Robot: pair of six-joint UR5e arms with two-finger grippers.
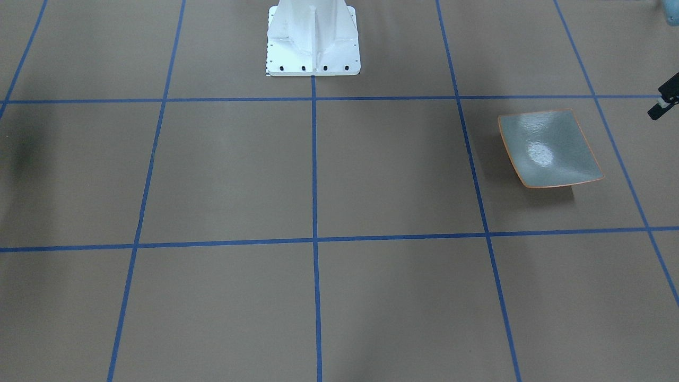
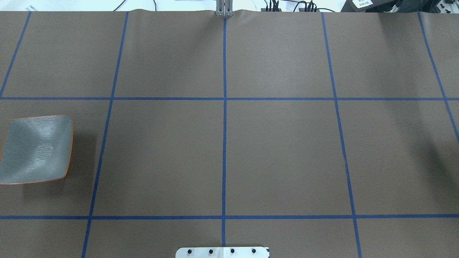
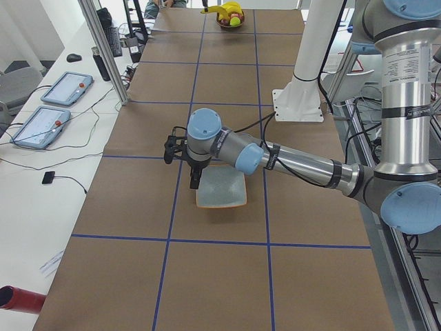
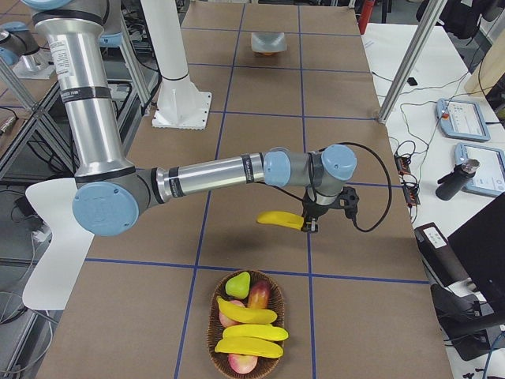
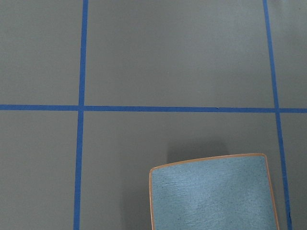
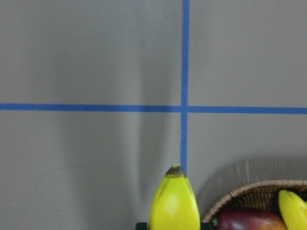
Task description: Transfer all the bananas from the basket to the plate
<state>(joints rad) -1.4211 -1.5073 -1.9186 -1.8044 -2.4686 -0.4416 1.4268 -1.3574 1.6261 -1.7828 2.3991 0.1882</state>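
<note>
Plate (image 2: 36, 148) sits by the table (image 2: 222, 154) left edge, left gripper (image 3: 195, 185) over its rim, jaws open. Open tabletop mid-span. Right gripper (image 4: 308, 225) clamps one banana (image 4: 278, 218) above the table. Three bananas (image 4: 252, 332) lie in the basket (image 4: 211, 332) near the right edge.

banana (image 6: 173, 206) cut off by bottom edge, basket (image 6: 259, 187) clipped at corner, plate (image 5: 211, 191) cropped below

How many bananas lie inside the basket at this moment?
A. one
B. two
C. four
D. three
D: the exterior right view shows three bananas lying in the basket, while the fourth banana is held at the right gripper above the table, outside the basket.
</note>
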